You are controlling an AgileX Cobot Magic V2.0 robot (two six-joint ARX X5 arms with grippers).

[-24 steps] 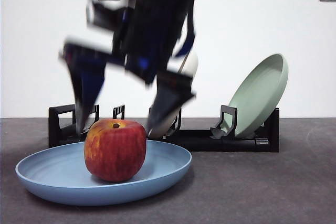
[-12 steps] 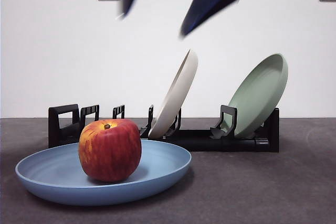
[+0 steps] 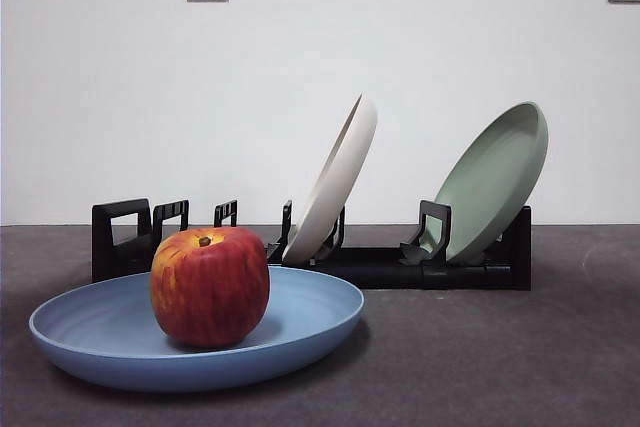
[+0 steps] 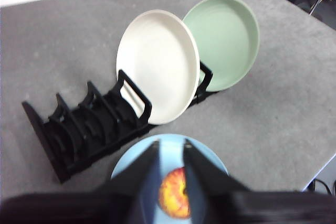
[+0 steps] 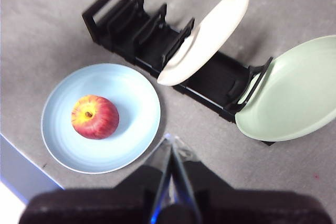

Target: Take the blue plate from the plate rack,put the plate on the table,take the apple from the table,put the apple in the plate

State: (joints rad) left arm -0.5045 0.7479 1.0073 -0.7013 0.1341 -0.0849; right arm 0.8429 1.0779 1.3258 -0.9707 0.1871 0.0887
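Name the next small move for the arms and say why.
Probably none beyond holding both arms clear: the apple sits in the blue plate, which lies flat on the table off the plate rack. The left gripper is nearly shut above it; the right gripper is shut.

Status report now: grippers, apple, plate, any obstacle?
Left gripper nearly shut, high above apple. Right gripper shut, empty, raised. Apple sits in blue plate on table. Nothing in the way.
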